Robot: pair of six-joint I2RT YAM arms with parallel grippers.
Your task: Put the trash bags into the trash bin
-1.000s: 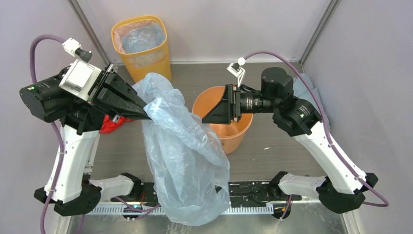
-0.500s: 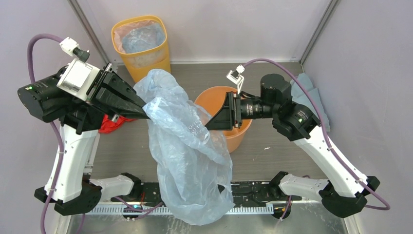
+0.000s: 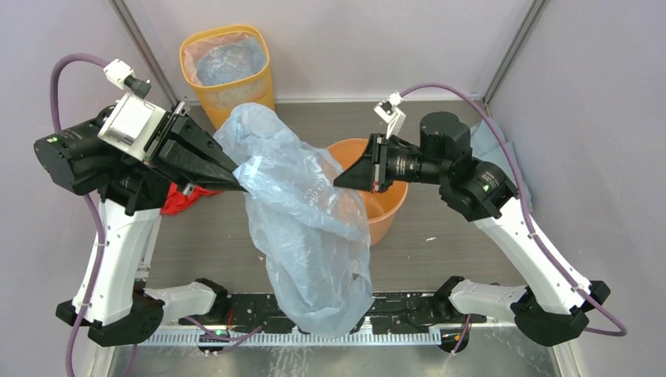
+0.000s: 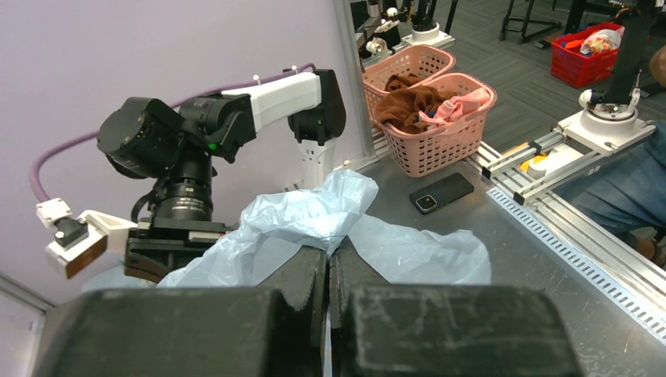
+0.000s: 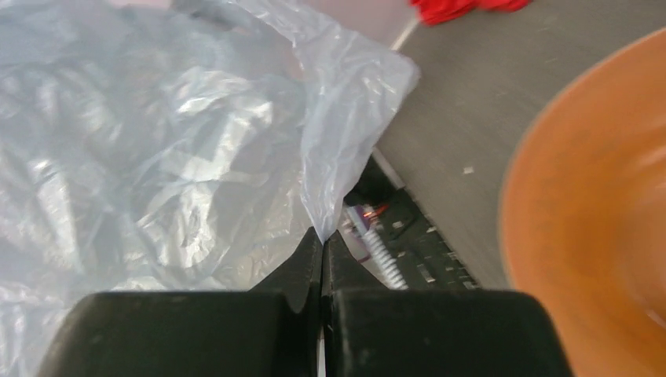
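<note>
- The left gripper is pinched shut on the upper edge of the pale blue trash bag.
- The right gripper is clamped tight on the bag's opposite edge.
- The bag hangs between them, draping toward 6 o'clock.
- The orange trash bin stands at the bag's 3 o'clock, partly covered by it.
</note>
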